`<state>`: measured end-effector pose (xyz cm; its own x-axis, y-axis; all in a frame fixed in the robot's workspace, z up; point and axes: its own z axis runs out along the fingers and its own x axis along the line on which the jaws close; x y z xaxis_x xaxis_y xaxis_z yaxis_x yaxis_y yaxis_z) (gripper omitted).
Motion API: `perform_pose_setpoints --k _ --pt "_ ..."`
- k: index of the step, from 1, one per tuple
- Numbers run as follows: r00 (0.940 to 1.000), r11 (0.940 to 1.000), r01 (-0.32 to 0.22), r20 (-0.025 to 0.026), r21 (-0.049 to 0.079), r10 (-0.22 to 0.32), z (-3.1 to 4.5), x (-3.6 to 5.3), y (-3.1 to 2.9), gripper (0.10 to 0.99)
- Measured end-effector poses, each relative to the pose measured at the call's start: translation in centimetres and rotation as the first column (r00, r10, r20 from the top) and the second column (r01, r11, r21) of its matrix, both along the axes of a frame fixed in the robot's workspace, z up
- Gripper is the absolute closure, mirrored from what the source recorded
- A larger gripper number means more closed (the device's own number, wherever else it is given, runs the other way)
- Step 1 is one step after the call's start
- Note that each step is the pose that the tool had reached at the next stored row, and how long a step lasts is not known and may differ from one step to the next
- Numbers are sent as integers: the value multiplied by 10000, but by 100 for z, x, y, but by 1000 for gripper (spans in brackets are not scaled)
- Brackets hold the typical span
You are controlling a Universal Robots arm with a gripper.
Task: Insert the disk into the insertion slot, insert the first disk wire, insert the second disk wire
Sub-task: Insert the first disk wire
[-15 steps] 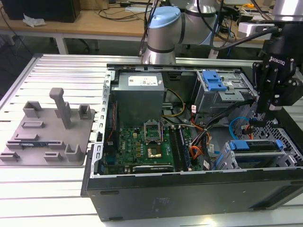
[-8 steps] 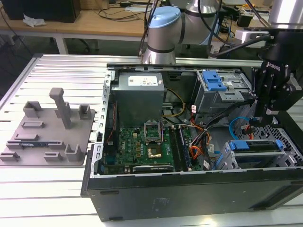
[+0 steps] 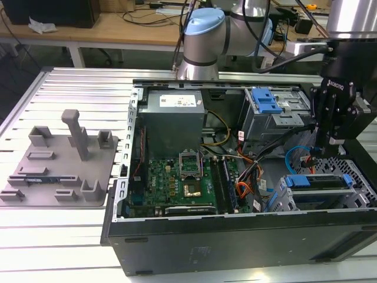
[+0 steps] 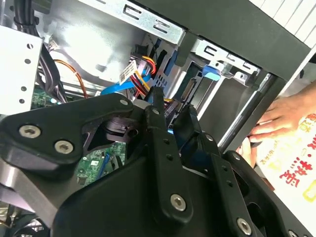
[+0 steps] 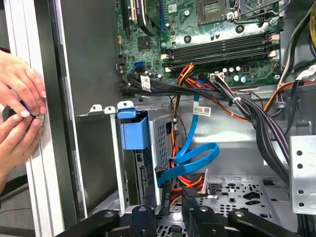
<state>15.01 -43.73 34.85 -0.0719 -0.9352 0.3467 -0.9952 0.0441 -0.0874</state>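
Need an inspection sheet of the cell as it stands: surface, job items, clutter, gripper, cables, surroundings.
surface: slotted metal table carrying an open PC case.
job's things: disk sits in the slot, with its blue frame tab showing.
clutter: grey fixture plate on the table, at the exterior view's left of the case.
grippers: gripper is low inside the case, beside the slot and close to the blue cable.
cables: the blue cable loops beside the slot; cannot tell if it is plugged in. A wire bundle crosses above it.
surroundings: a person's hands at the case edge; a bench behind.
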Motion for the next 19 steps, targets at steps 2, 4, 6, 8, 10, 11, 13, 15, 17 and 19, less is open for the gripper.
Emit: perform_pose_setpoints --k 2,4,6,8,10,11,13,15,17,19 --pt "10000 9999 -9 0 -100 9 -13 -3 18 737" --pt "10000 9999 -16 0 -111 16 -16 -3 23 737" --pt "10000 9999 -17 0 -114 17 -16 -3 24 737" --pt "10000 9999 -17 0 -112 17 -19 -3 27 737" --pt "10000 9999 -17 0 -133 17 -26 -4 32 737" --pt "10000 9999 -16 0 -144 16 -29 -4 35 737" --pt "10000 9998 -18 0 -202 18 -39 -5 44 737" --pt "10000 9996 -19 0 -271 19 -44 -6 53 737" --pt "10000 9994 -19 0 -348 19 -45 -6 65 827" --pt "10000 9992 -20 -1 -407 20 -47 -6 74 827"
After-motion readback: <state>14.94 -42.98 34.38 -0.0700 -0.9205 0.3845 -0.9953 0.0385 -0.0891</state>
